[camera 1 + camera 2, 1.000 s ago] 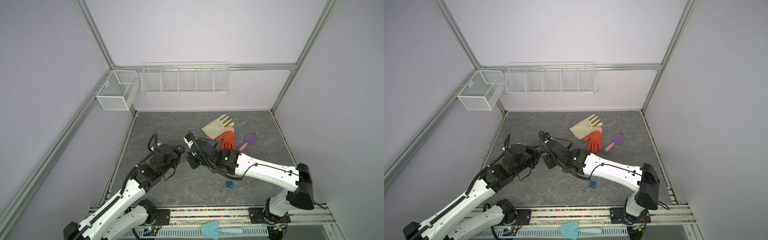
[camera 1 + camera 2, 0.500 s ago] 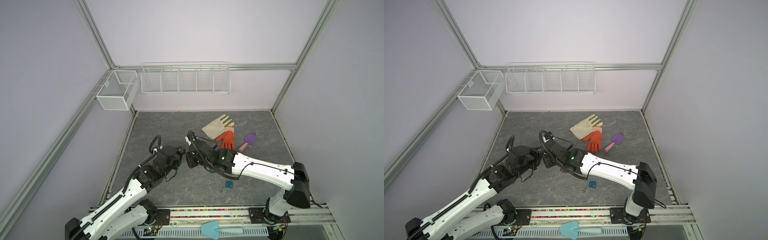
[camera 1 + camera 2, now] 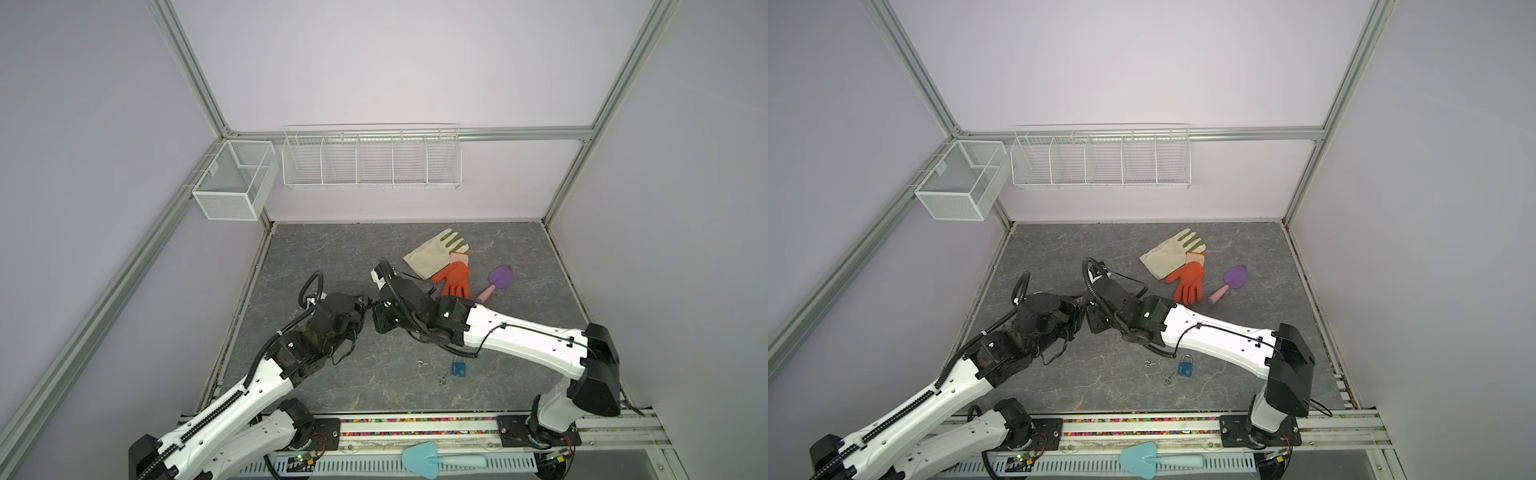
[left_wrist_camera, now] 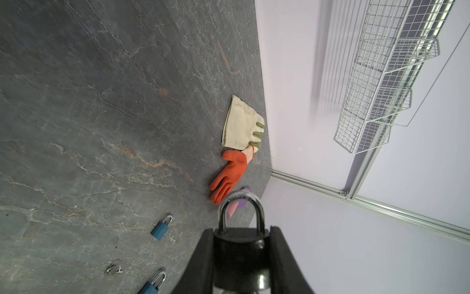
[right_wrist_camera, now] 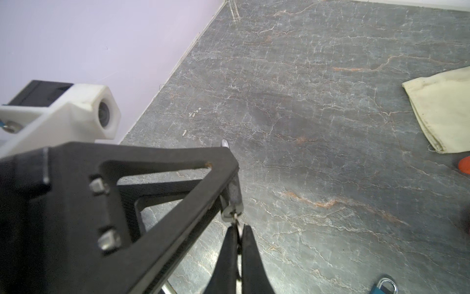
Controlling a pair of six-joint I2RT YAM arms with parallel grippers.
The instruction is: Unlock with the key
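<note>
- The left gripper (image 4: 240, 233) is clenched on a black padlock (image 4: 239, 252) with a silver shackle. One finger presses each side of the body, and the shackle arches out past the fingertips.
- The shackle is seated in the body on both legs.
- The right gripper (image 5: 238, 236) is pinched tight on a small silver key (image 5: 231, 212). The key's tip meets the underside of the black padlock; how far it sits in the keyway cannot be told.
- In both top views the two grippers meet nose to nose above the grey marbled table (image 3: 332, 257), left of its middle. The black padlock is held clear of the surface between them.
- A small blue padlock (image 3: 459, 369) lies on the table near the front, just beside the right arm's white forearm. The left wrist view shows a second blue padlock (image 4: 152, 285) close to it.
- A loose key ring (image 3: 422, 363) and another small metal piece (image 3: 442, 379) lie on the table near the small blue padlock.
- Toward the back right lie a cream work glove (image 3: 434, 253) and an orange rubber glove (image 3: 455, 280), whose cuff touches the cream one. Just beside them is a purple trowel with a pink handle (image 3: 496, 282).
- A light-blue trowel (image 3: 440, 459) rests on the front rail, and white wire baskets (image 3: 370, 162) hang on the back wall.
</note>
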